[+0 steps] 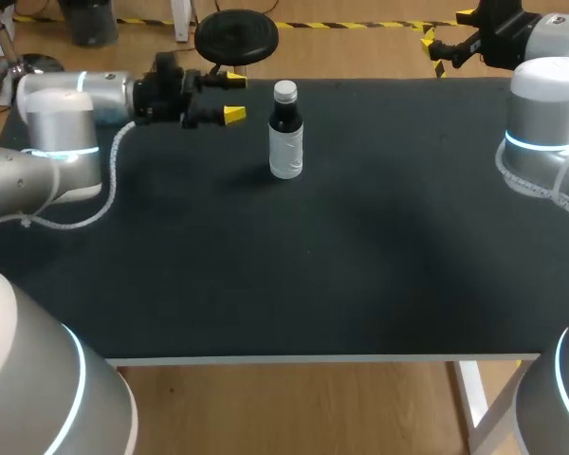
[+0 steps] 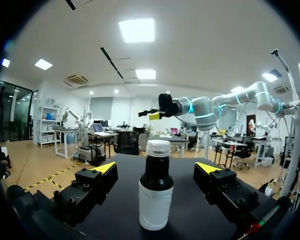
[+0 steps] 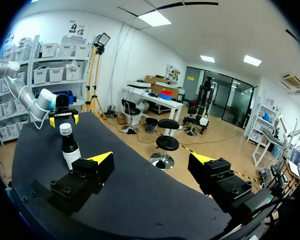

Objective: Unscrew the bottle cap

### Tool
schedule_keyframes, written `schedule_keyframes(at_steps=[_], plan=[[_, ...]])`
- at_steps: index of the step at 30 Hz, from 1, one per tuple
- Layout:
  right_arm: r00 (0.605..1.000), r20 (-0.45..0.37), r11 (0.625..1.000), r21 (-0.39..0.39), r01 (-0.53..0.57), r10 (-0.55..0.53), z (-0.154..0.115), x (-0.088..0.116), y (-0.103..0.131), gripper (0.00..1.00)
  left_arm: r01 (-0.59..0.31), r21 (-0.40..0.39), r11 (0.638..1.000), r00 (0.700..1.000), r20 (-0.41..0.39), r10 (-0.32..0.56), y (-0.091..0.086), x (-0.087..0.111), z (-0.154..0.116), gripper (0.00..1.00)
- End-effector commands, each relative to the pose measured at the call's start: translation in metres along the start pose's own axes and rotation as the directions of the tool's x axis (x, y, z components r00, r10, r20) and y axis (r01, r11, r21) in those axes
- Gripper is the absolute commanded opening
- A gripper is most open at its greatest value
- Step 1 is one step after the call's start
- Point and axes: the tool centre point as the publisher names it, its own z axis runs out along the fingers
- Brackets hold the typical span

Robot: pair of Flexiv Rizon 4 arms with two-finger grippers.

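The black table (image 1: 360,265) stretched wide from the bottle (image 1: 285,142) to its near edge. The left pincer (image 1: 233,97) hovered by the far edge, fingers apart, just short of the bottle. The right pincer (image 1: 433,55), fingers also apart, hung at the far right corner, well apart from the bottle. The bottle stood upright near the far edge, its white cap (image 1: 284,91) on.

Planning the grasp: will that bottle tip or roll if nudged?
The bottle stands upright, tall on a narrow base, so a push near its cap probably tips it. Its round body would likely roll once down.
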Motion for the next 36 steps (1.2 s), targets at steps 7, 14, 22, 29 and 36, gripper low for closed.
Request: schedule_keyframes(at_steps=[7,14,22,29,36], plan=[[1.0,-0.001,1.0,-0.002,0.0,0.0,0.0,0.0,0.0,1.0,0.0,0.001,1.0,0.987,-0.159,0.0,0.008,-0.012,0.019,1.0],[1.0,-0.001,1.0,-0.002,0.0,0.0,0.0,0.0,0.0,1.0,0.007,-0.006,1.0,0.982,-0.191,-0.008,0.013,-0.015,0.036,1.0],[1.0,-0.001,1.0,-0.002,0.0,0.0,0.0,0.0,0.0,1.0,0.01,-0.02,1.0,0.969,-0.247,-0.015,0.017,-0.016,0.059,1.0],[1.0,-0.001,1.0,-0.002,0.0,0.0,0.0,0.0,0.0,1.0,0.008,-0.031,0.999,0.961,-0.277,-0.016,0.018,-0.013,0.072,1.0],[1.0,-0.001,1.0,-0.002,0.0,0.0,0.0,0.0,0.0,1.0,0.011,-0.036,0.999,0.953,-0.304,-0.021,0.02,-0.013,0.084,1.0]])
